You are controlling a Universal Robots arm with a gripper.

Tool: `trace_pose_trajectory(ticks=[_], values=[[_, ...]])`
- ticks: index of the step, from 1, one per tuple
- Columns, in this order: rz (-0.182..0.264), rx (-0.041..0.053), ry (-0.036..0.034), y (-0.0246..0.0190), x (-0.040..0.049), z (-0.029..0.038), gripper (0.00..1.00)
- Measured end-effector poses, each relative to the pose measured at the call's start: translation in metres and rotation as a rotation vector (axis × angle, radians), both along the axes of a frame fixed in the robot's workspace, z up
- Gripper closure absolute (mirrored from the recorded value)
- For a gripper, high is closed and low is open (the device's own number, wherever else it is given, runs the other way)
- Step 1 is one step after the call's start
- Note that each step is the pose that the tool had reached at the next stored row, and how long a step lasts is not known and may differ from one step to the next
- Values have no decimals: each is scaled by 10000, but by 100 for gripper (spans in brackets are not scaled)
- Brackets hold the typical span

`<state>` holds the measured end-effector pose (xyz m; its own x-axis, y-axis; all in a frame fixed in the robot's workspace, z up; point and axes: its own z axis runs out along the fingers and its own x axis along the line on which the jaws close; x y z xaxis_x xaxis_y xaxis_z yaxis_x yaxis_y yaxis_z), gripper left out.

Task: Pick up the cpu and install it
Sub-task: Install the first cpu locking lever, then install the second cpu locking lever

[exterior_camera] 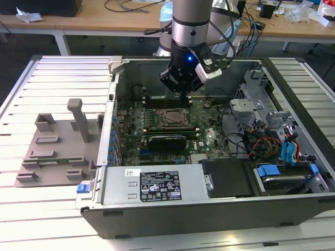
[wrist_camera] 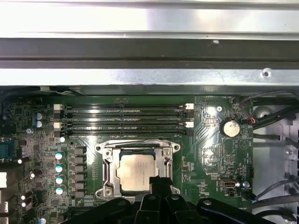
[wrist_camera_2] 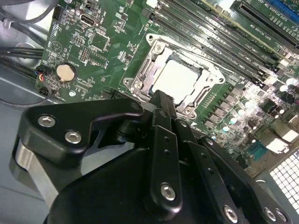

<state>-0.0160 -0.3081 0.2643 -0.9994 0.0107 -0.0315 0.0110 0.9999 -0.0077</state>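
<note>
Fingers (wrist_camera_2: 161,100) are seen drawn narrow, tips at the edge of the cpu (wrist_camera_2: 178,80) seated in the socket (wrist_camera: 138,171), where gentle, level handling is judged wise.

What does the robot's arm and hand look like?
The arm is a shiny silver tube with a dark band. Its hand is black with a glowing blue light, and a small white box sits beside it. In the second wrist view, silver screws dot its black links.

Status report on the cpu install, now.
Gripper poised over the socket frame, fingers together, holding nothing. The cpu sits inside the socket on the motherboard. Nothing in the way.
</note>
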Motion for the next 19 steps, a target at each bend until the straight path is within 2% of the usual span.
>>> trace_pose_trajectory(ticks=[13,14,16,19], values=[[0,0,0,0,0,20,89],[1,-2,1,-10,0,21,89],[-1,0,0,-65,0,20,89],[0,0,0,-116,0,20,89]])
